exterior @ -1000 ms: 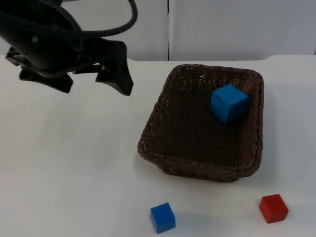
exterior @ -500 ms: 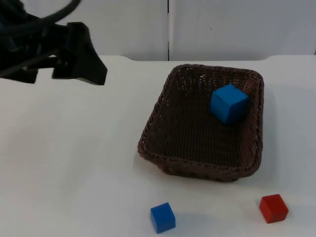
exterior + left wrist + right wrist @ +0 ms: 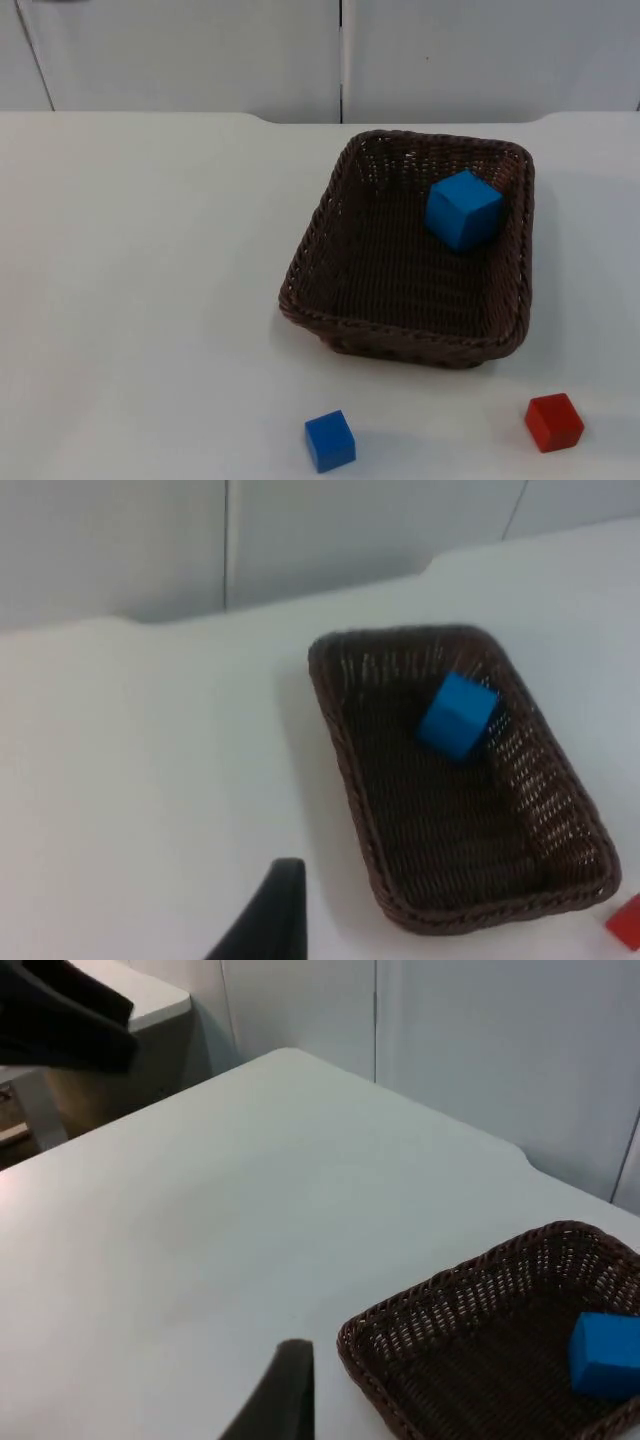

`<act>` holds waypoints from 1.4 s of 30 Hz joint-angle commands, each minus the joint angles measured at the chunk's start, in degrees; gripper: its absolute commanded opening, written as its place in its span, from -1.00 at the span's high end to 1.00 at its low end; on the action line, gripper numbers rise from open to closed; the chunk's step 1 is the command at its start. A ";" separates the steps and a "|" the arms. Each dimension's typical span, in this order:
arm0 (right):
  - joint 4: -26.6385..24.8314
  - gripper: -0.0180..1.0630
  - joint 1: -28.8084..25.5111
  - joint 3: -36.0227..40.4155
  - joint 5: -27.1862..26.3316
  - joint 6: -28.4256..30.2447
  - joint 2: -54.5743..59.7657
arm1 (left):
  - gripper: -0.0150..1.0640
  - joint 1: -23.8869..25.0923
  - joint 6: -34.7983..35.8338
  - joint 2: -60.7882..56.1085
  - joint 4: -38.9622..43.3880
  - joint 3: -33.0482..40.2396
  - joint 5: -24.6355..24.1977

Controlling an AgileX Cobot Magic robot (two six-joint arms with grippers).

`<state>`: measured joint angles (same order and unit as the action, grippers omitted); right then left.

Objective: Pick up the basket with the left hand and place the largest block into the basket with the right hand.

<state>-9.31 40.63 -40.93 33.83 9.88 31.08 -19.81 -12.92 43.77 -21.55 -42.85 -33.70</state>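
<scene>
The left arm has left; large blue block in basket.

Basket woven brown wicker, rough. Blue block smooth, matt. Table smooth white, matt.

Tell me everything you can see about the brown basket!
The basket is dark brown, woven like wicker, and rectangular with rounded corners and sloping walls. It sits upright and flat on the white table, with nothing holding it. Inside, a big blue block rests near the far right corner, against the wall. A small blue block and a red block lie on the table in front of it, not touching it.
</scene>
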 commanded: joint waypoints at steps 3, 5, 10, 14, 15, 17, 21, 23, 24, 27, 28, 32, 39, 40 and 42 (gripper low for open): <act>0.14 -0.71 0.09 3.22 -0.27 -0.51 -4.83 | -0.97 -0.26 0.39 -6.07 2.13 0.31 -3.17; 0.14 -0.71 0.09 4.21 0.64 -0.51 -7.19 | -0.97 -0.26 1.40 -9.26 4.09 0.31 -4.92; 0.14 -0.71 0.09 4.94 5.43 -1.34 -11.83 | -0.97 -0.15 6.91 -15.20 11.65 0.31 -9.75; 0.14 -0.71 0.09 5.10 7.90 -1.45 -14.59 | -0.97 -0.15 9.60 -19.54 15.73 0.31 -13.02; 0.24 -0.71 0.09 5.57 8.34 -1.45 -15.52 | -0.97 -0.15 10.51 -20.76 17.18 0.31 -14.20; 0.24 -0.71 0.09 6.01 8.89 -1.45 -16.79 | -0.97 -0.15 11.28 -22.28 18.42 0.31 -15.37; 0.24 -0.71 0.09 7.32 11.33 -1.55 -20.24 | -0.97 -0.15 13.40 -27.21 21.55 0.31 -19.48; 0.24 -0.71 0.09 7.50 12.45 -2.08 -22.35 | -0.97 -0.15 13.92 -29.85 22.96 0.31 -21.54; 0.24 -0.71 0.09 7.50 12.77 -2.22 -23.33 | -0.97 -0.15 13.93 -31.30 23.57 0.31 -22.50; 0.24 -0.71 0.09 7.50 13.95 -2.36 -25.01 | -0.97 -0.15 15.98 -34.09 24.85 0.31 -24.33; 0.24 -0.71 0.09 7.50 14.83 -2.49 -25.88 | -0.97 -0.15 17.95 -35.20 26.00 0.31 -25.38; 0.63 -0.71 0.09 7.50 17.26 -2.62 -27.96 | -0.97 -0.15 20.92 -39.07 27.97 0.31 -28.42; 5.97 -0.71 0.09 7.50 22.73 -7.83 -31.08 | -0.97 -0.15 22.38 -43.77 28.39 0.31 -33.60; 6.22 -0.71 0.09 7.50 23.40 -8.11 -31.08 | -0.97 -0.15 22.38 -43.77 28.39 1.09 -34.21; 6.22 -0.71 0.09 7.50 24.37 -8.11 -31.08 | -0.97 -0.15 22.38 -43.77 28.29 3.07 -33.51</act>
<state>-3.67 40.73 -33.65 57.33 2.36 0.19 -19.81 8.97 0.19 6.24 -41.06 -66.76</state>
